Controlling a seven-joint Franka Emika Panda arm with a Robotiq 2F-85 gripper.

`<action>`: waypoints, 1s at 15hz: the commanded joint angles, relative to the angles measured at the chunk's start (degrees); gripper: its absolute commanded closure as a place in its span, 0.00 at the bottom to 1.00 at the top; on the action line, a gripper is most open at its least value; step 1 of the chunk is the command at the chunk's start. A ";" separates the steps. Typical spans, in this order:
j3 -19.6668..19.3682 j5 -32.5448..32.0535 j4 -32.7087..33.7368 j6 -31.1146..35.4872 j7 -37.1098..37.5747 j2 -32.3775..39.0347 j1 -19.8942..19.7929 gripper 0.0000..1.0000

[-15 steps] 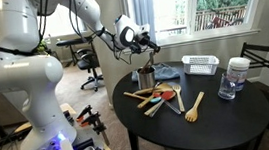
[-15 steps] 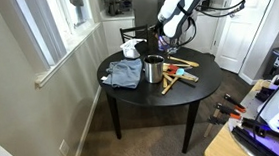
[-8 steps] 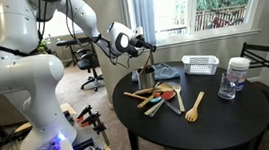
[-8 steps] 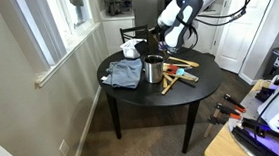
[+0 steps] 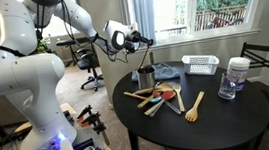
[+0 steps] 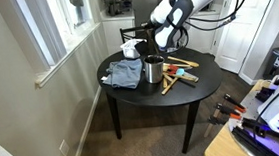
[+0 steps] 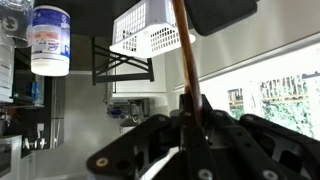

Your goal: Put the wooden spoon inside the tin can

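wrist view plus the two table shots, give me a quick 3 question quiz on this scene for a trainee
1. True or false: the tin can lies tipped on its side on the round table.
2. Multiple choice: in the wrist view, the gripper has its jaws shut on: A the wooden spoon; B a sponge; C a mug.
3. Fill in: in both exterior views, beside the tin can lies a crumpled blue-grey ____.

Key: 1 false, it stands upright. 2 A. 3 cloth.
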 commanded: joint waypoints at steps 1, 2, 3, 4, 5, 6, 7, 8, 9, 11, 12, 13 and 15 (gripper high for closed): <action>-3.87 1.52 0.79 0.00 2.58 2.31 3.52 0.93; -4.30 1.38 1.34 0.00 3.01 3.19 3.97 0.93; -4.89 1.33 1.78 0.00 3.24 3.95 4.55 0.93; -5.25 1.12 2.60 -0.01 3.53 5.16 4.87 0.93; -5.51 1.10 3.13 -0.01 3.78 6.24 5.15 0.93; -5.60 0.99 3.52 -0.01 3.95 7.82 5.51 0.93; -5.63 1.12 3.83 -0.03 4.14 9.09 5.68 0.93; -5.09 1.11 4.06 -0.05 4.40 10.55 5.31 0.93; -4.82 1.13 4.17 -0.08 4.76 11.67 5.26 0.93; -3.55 2.56 4.42 -0.10 4.74 13.72 4.43 0.93; -2.95 3.03 4.62 -0.10 4.20 14.80 4.10 0.93; -2.66 2.72 5.03 -0.10 4.59 15.83 3.62 0.93; -2.75 2.52 5.65 -0.10 4.98 18.27 3.66 0.93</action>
